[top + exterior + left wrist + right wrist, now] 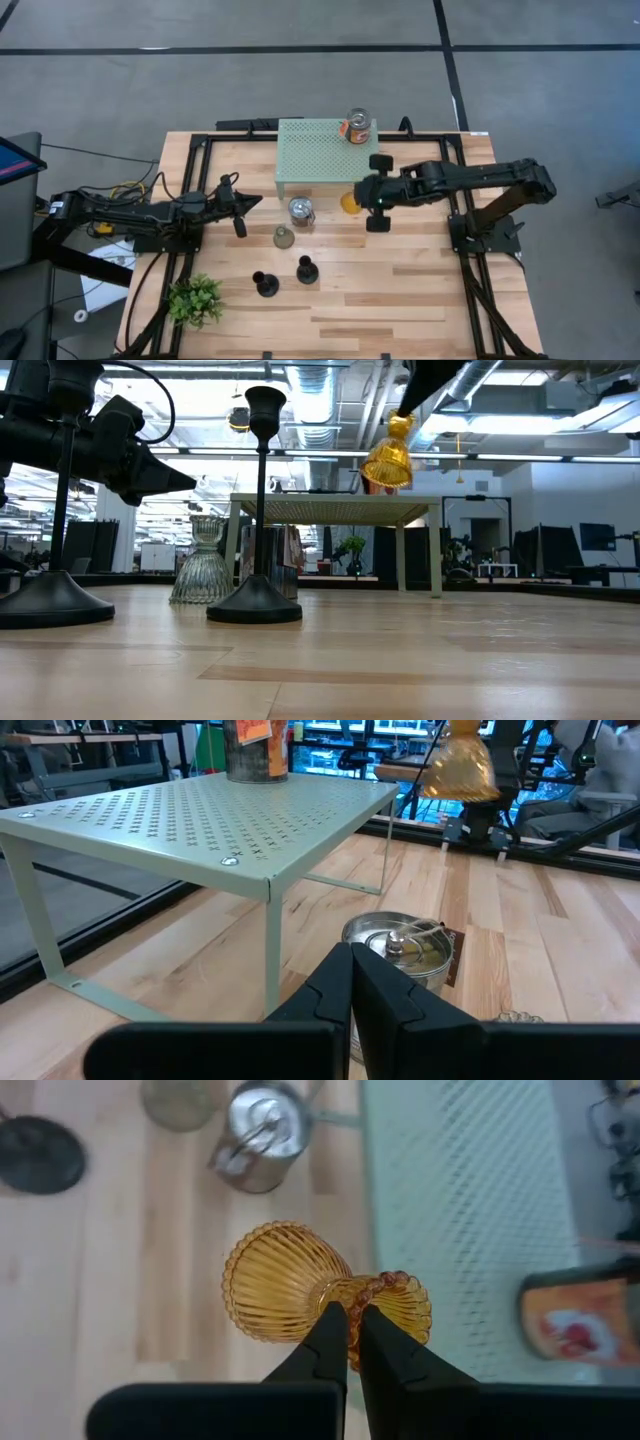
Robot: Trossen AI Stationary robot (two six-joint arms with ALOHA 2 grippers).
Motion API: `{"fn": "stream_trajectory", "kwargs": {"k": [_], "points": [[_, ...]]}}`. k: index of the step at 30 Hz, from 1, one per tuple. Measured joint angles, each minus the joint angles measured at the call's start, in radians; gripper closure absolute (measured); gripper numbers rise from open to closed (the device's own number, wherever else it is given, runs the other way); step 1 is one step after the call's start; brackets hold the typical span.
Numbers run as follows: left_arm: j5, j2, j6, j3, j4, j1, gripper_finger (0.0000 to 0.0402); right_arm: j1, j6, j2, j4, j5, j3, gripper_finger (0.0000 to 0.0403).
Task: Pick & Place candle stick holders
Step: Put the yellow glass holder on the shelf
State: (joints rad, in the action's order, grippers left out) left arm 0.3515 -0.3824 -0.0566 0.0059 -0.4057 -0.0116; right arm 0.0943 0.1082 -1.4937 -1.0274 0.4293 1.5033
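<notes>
You had the amber glass holder [300, 1285] off the desk [420, 300], pinched at the beaded rim of its cup by the right claw [347, 1325]. From above, it hung just beside the front edge of the mint-green rack [310, 175]. In the low view it dangled clear of the wood, flared base downward.

That rim gave the fingers a thin edge to take it by. The ribbed bell and the waist both hung below, so only the squeeze on the rim kept the piece from sliding out of the fingers. Glass of this kind is likely stiff, slick and brittle, and light enough that grip force mattered more than lifting effort. A hard squeeze at that thin rim risked cracking it, and a loose one risked letting it swing.

One silvery jar-like holder [358, 127] with an orange label stood on the rack's top. The other silvery jar [301, 211] sat on the desk just in front of the rack, with the grey-olive holder [284, 237] near it. The two black bell-shaped holders [306, 269] stood farther forward, well apart from the plant [196, 298]. Those black ones, with broad bases and thin stems, would probably take a stem grip well.

Your left claw [350, 975] waited low near the rack's left corner, its fingers pressed together and holding nothing.
</notes>
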Motion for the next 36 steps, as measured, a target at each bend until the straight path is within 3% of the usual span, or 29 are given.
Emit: {"fn": "stream_trajectory", "kwargs": {"k": [12, 22, 36], "points": [[0.000, 0.000, 0.000, 0.000, -0.002, 0.000, 0.0394, -0.129, 0.233, -0.013, 0.089, -0.009, 0.088, 0.0403], [0.000, 0.000, 0.000, 0.000, -0.005, 0.000, 0.0394, -0.208, 0.389, -0.225, 0.076, -0.011, 0.256, 0.0403], [0.000, 0.000, 0.000, 0.000, -0.006, 0.000, 0.0394, -0.322, 0.504, -0.395, 0.041, -0.008, 0.499, 0.0403]]}}
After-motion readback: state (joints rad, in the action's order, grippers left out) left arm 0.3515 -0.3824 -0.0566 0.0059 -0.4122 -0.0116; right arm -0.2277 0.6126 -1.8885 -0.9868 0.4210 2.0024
